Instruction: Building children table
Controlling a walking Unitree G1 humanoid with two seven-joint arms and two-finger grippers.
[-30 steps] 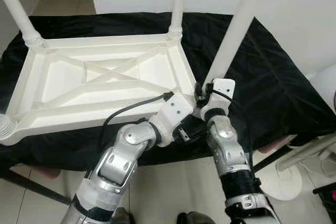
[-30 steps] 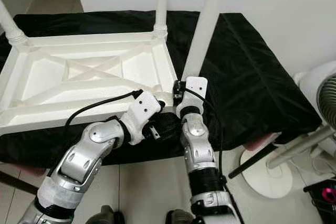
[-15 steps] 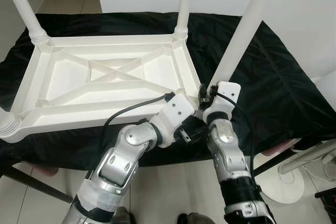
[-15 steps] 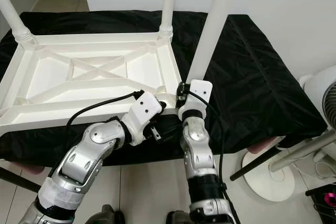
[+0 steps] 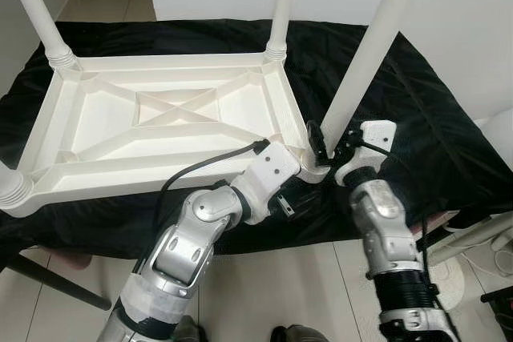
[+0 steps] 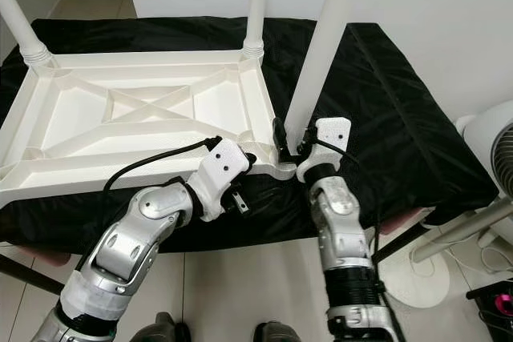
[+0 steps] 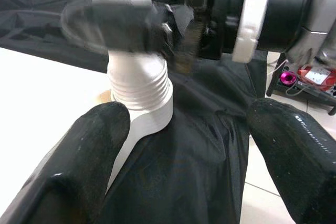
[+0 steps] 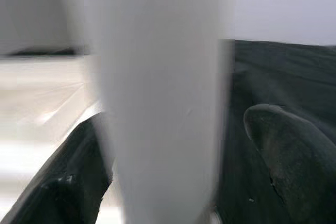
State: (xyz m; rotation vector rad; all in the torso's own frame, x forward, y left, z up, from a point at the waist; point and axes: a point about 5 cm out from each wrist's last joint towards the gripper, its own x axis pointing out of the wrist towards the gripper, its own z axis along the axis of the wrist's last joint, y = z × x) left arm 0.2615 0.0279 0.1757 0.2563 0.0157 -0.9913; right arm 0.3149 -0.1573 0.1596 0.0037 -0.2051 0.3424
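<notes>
The upturned white table [image 5: 152,130] lies on black cloth [image 5: 409,130]. Its near-right leg [image 5: 365,62] stands between the right gripper's [image 6: 290,143] parted fingers; the left gripper [image 7: 178,129], fingers wide, is short of that leg's threaded base. No writing is legible.

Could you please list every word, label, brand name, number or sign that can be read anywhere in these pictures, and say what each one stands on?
There is no readable text in any view.
The upturned white table and its near leg are plain, with no label or mark.
The black cloth carries no print.
The left hand and right hand housings show no legible marking.
The pink item on the floor is too small and blurred to read.
</notes>
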